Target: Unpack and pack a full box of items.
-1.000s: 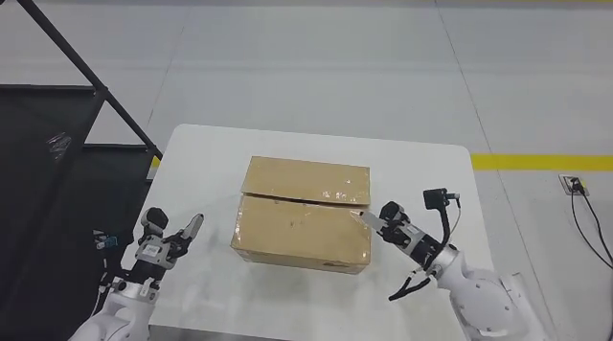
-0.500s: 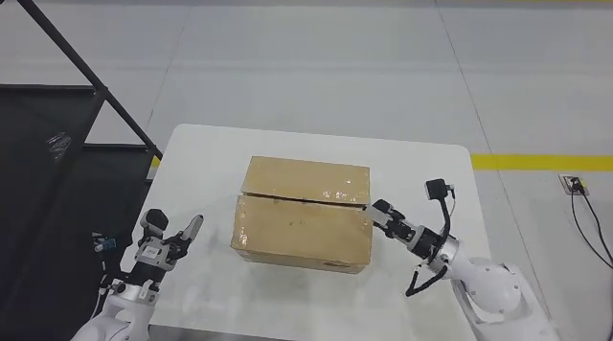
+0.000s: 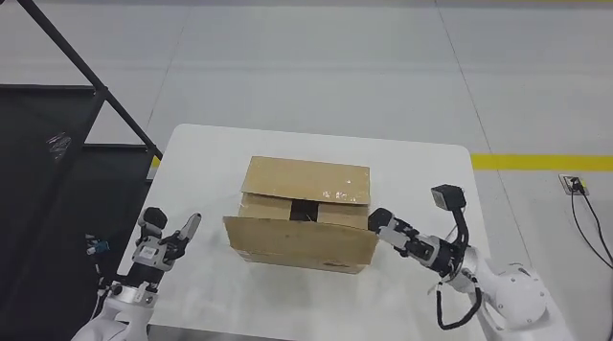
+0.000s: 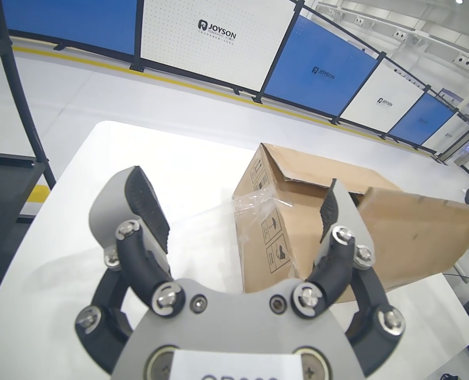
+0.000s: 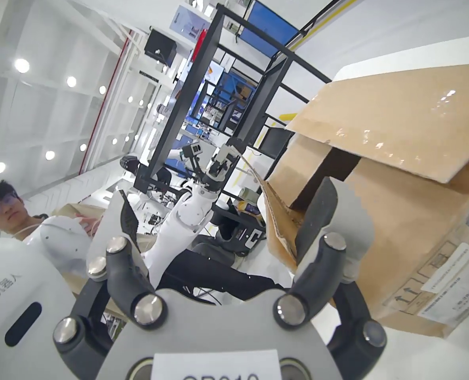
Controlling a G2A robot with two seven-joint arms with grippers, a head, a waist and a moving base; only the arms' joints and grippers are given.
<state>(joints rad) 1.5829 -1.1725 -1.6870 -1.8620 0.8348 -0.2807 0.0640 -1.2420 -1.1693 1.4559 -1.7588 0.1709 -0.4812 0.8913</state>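
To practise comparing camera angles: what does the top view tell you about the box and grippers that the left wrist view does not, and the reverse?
Top view alone: the dark interior of the box, and the right gripper plainly at the right end of the raised front flap.
Left wrist view alone: handling symbols on the box's end face, clear tape across it, and the ribbed pads of the left gripper's open fingers.
Both: the cardboard box on the white table, with the left gripper apart from it.
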